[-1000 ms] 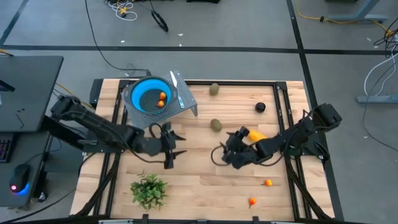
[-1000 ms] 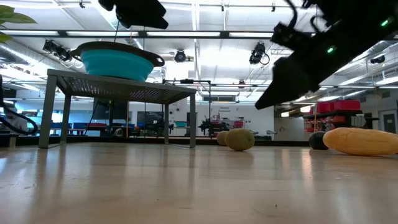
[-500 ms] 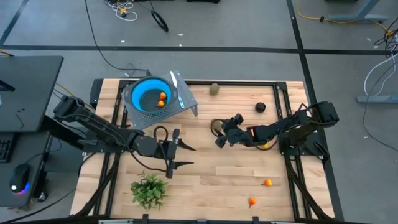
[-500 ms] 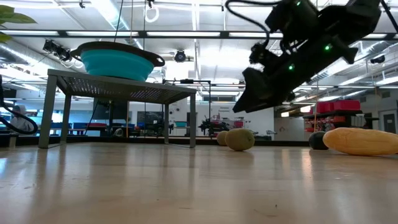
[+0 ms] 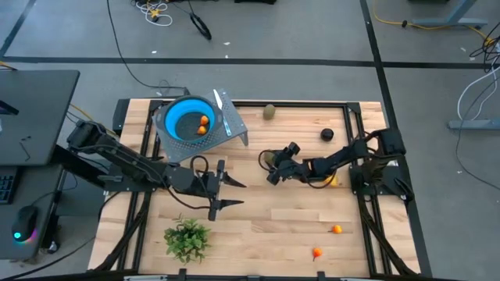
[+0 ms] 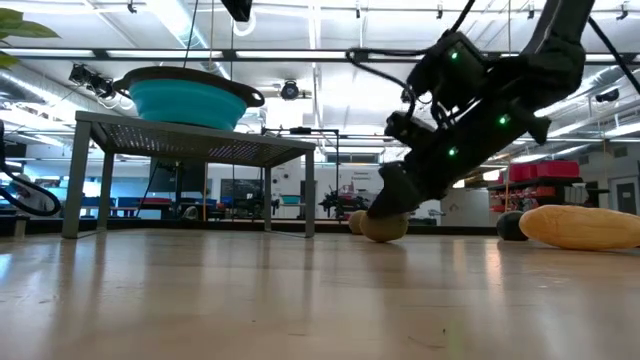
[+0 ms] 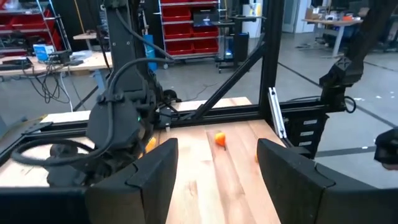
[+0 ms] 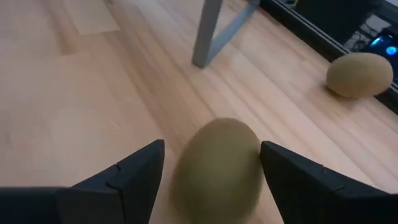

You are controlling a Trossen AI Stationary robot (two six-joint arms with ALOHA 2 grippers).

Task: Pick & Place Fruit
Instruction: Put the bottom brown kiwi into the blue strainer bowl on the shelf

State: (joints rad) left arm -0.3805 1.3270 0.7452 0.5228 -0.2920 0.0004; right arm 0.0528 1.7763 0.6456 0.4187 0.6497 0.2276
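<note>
Both right fingers (image 8: 140, 171) stand wide astride an olive-brown oval (image 8: 219, 163); left fingers (image 7: 155, 174) gape empty.

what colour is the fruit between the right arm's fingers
Olive-brown fruit, between the open right end effector; the right wrist view shows it best.

The bench (image 5: 258, 211) is seen whole from straight overhead. It is crossed level from board height by a second camera, facing the room beyond. A camera on each wrist looks forward past its own fingers. The olive-brown oval (image 8: 217, 163) is seen closest from the right wrist, and is shared with the overhead and level views.
</note>
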